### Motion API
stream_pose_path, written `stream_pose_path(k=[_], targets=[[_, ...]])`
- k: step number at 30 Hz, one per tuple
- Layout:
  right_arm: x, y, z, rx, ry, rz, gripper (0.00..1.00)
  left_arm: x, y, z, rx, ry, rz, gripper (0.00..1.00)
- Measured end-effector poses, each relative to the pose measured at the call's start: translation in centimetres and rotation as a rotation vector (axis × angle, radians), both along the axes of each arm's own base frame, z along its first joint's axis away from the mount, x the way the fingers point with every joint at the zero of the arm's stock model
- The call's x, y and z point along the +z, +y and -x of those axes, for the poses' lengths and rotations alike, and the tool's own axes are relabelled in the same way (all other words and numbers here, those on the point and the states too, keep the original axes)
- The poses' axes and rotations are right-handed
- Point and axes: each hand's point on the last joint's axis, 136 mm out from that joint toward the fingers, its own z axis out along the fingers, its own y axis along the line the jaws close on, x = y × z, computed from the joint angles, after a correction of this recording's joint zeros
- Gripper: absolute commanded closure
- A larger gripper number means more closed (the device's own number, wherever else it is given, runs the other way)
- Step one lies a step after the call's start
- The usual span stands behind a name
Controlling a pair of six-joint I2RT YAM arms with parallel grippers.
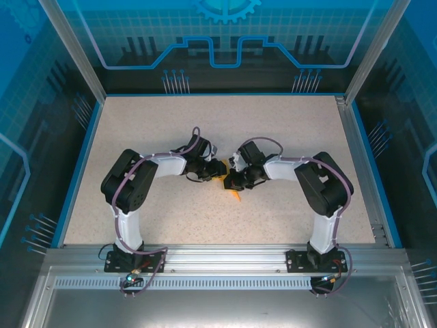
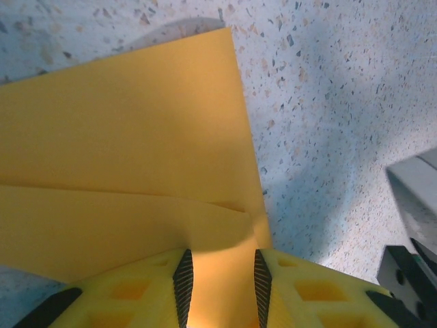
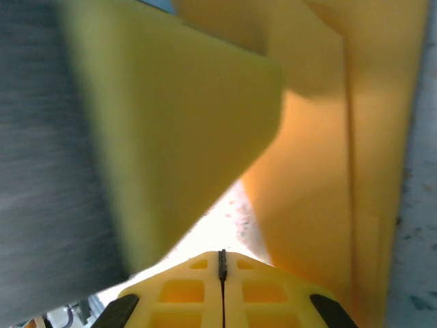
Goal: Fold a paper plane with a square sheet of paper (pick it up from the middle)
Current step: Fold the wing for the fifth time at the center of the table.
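**Item:** paper (image 2: 123, 137), orange-yellow, part folded, with one flap laid over a lower layer and a crease running across.

**Location:** flat on the tabletop (image 1: 171, 123), near its centre, under both wrists.

**Handling, as judged:** very light, thin and limp. It would crease readily and probably slide on the speckled surface. A flat edge offered little to nip, so hold was best taken lightly at the raised flap edge or at a corner.

**Left pincer** (image 2: 222, 277): spread, with a pad on either side of the paper's near edge and the paper lying in the gap.

**Right pincer** (image 3: 222, 254): pressed together, with the paper just beside it. The view was blurred, so whether it nipped any layer could not be told.

**Edges:** the paper's right edge was straight and free, with bare tabletop beyond it.

**Room:** open tabletop on all sides out to the blue border (image 1: 75, 171). It was tight only between the two pincers, which were close together.
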Motion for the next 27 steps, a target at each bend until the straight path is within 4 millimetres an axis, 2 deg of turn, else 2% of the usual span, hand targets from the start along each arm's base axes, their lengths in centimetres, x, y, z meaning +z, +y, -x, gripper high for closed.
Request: stream_pose_path(k=[2,9,27], targets=[[-0.6,-0.2,0.0,-0.005,0.009,0.014,0.94,0.0,0.0,0.0,0.000,0.000,0.000,0.67],[-0.6,-0.5,0.2,-0.008,-0.012,-0.009,0.93,0.0,0.0,0.0,0.000,0.000,0.000,0.67],[-0.7,-2.7,2.8,-0.044,-0.059,-0.040,0.92,-0.1,-0.1,0.1,-0.006,-0.001,-0.001,0.67]])
